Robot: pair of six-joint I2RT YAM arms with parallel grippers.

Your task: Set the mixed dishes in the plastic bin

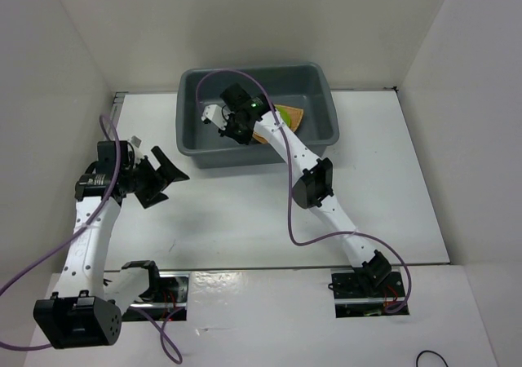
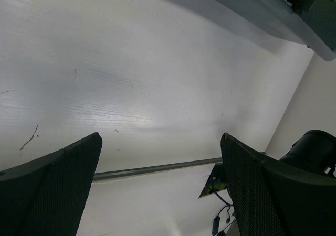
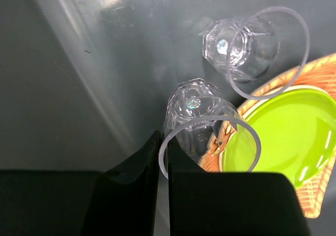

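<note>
Bright, even light is washing the white table [image 1: 245,220]; highlights are glinting on the clear cups [image 3: 252,47], and soft shadows are pooling under the bin [image 1: 245,151]

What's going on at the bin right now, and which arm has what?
The right gripper is down inside the plastic bin, its jaws pinched on the rim of a clear cup. A second clear cup stands upright on the bin floor just beyond it. The lime-green dish sits on the orange-brown plate beside them. The left gripper hangs open over the table, left of the bin, holding nothing.
</note>
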